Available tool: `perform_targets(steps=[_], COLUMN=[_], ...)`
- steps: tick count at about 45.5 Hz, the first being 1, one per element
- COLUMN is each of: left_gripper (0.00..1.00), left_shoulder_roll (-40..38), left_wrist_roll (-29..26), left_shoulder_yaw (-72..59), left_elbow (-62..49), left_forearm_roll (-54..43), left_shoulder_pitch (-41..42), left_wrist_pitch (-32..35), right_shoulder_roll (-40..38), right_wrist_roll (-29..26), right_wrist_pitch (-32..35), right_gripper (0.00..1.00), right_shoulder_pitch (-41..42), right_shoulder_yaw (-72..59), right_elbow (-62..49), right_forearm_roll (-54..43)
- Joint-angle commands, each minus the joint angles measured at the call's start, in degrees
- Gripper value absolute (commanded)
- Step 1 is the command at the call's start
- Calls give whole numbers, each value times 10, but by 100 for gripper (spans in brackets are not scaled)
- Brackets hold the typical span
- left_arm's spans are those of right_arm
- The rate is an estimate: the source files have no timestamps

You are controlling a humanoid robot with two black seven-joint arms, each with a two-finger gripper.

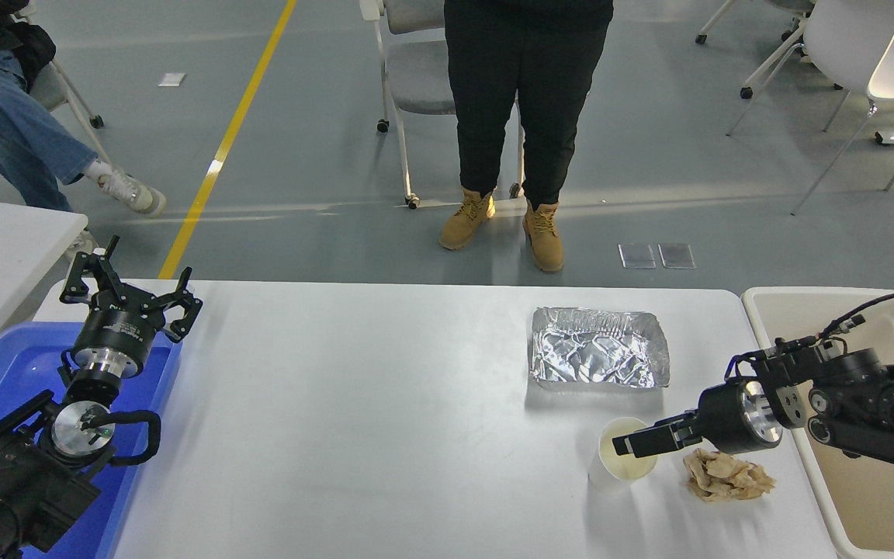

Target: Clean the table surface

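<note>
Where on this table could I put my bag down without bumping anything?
The table surface is bare between the left gripper and the foil tray. It is crowded near the right: tray, paper cup, crumpled paper, and the right gripper at the cup's mouth.

the big white smooth table top (385,435) holds a shiny silver foil tray (597,358), a white paper cup (622,463) and a crumpled brown paper wad (727,476).
</note>
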Motion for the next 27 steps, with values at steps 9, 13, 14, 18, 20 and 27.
perform_targets(steps=[9, 13, 14, 18, 20, 27], left_gripper=[100, 100, 100, 100, 100, 100], left_shoulder_roll=[0, 0, 0, 0, 0, 0], left_wrist_roll=[0, 0, 0, 0, 0, 0], left_shoulder_yaw=[0, 0, 0, 0, 0, 0], left_elbow=[0, 0, 0, 0, 0, 0], left_forearm_roll=[0, 0, 0, 0, 0, 0], left_shoulder_pitch=[0, 0, 0, 0, 0, 0], left_wrist_pitch=[0, 0, 0, 0, 0, 0], right_shoulder_roll=[3, 3, 3, 3, 3, 4], right_wrist_roll=[0, 1, 1, 2, 6, 30], right_wrist_pitch=[-14, -14, -14, -20, -30, -47], right_gripper=[87, 83, 81, 70, 61, 28], right_shoulder_pitch=[-24, -25, -25, -25, -26, -25], right_shoulder_yaw=[-1, -2, -2, -3, -5, -7], right_elbow=[-16, -15, -15, -15, -15, -17], right_forearm_roll=[0, -1, -1, -6, -8, -9])
